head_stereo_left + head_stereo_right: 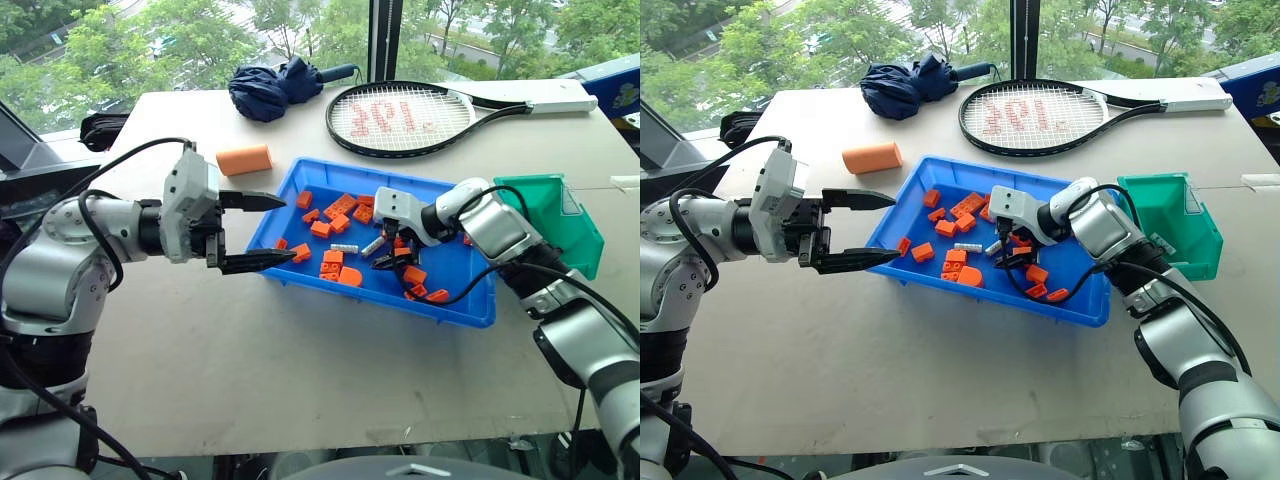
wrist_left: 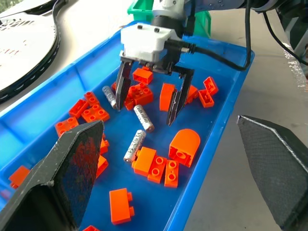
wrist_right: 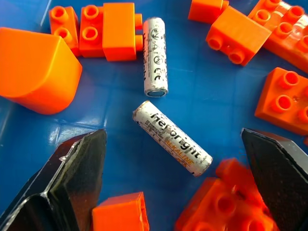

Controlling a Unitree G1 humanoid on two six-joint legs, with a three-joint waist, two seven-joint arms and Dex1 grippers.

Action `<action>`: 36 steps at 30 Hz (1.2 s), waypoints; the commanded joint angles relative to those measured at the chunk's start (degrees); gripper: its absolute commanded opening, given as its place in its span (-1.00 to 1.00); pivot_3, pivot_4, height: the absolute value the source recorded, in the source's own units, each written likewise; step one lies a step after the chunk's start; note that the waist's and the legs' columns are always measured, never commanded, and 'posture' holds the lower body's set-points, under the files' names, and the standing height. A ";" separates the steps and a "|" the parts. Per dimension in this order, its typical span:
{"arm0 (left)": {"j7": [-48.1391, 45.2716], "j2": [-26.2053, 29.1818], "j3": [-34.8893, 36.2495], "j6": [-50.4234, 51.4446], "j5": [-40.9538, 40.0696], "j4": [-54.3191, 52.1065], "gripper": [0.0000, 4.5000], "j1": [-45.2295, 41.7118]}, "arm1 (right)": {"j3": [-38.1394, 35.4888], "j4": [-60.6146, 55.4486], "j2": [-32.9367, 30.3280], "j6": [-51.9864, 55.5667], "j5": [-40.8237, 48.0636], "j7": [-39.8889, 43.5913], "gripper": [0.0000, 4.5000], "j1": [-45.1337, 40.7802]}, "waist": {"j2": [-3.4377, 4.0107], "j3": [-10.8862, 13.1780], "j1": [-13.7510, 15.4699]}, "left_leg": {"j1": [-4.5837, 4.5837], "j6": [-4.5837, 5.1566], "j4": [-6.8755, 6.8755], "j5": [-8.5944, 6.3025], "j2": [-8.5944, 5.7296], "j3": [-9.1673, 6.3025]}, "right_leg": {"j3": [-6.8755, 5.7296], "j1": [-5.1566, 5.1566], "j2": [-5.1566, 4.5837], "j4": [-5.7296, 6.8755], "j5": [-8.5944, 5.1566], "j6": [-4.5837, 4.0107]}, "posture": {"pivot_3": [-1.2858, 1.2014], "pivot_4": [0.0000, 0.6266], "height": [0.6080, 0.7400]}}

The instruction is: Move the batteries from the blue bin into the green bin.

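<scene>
Over the blue bin, your right gripper hangs wide open, empty, green bin just beyond. From the right wrist, one battery lies between its fingers; crowding orange bricks could get pinched instead. Left gripper gapes empty.

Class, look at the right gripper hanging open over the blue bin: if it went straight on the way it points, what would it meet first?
Most likely the battery lying between the right gripper's open jaws on the floor of the blue bin, among orange bricks. Depth is unclear, so the jaw tips may reach neighbouring bricks first.
</scene>
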 commanded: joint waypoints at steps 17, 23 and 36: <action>1.48 0.35 1.59 -0.62 -1.23 -1.35 1.00 -0.17 | -3.19 -7.85 -2.12 2.10 -2.73 4.17 -0.98 -0.94 | 0.00 0.00 0.07 | 0.01 -0.04 0.05 0.02 0.00 0.01 | 0.02 -0.02 0.00 0.10 0.00 0.00 | 0.03 -0.52 1.00; 0.94 -1.54 -0.05 -0.49 -2.29 -0.35 1.00 -3.00 | -12.89 -23.92 -7.99 14.26 3.46 2.75 -0.98 0.54 | 0.00 0.00 0.31 | -0.05 -0.04 0.05 0.02 -0.01 0.00 | 0.01 -0.04 0.00 0.09 0.00 0.00 | 0.03 -0.52 1.00; 0.58 -7.86 -4.62 1.69 -4.38 0.71 1.00 -13.69 | -46.27 -40.73 -29.76 34.29 8.52 -11.00 -0.98 20.21 | -0.02 0.00 2.01 | -0.08 -0.03 0.08 0.02 -0.04 0.04 | 0.03 -0.03 -0.04 0.11 0.00 0.00 | 0.03 -0.52 1.00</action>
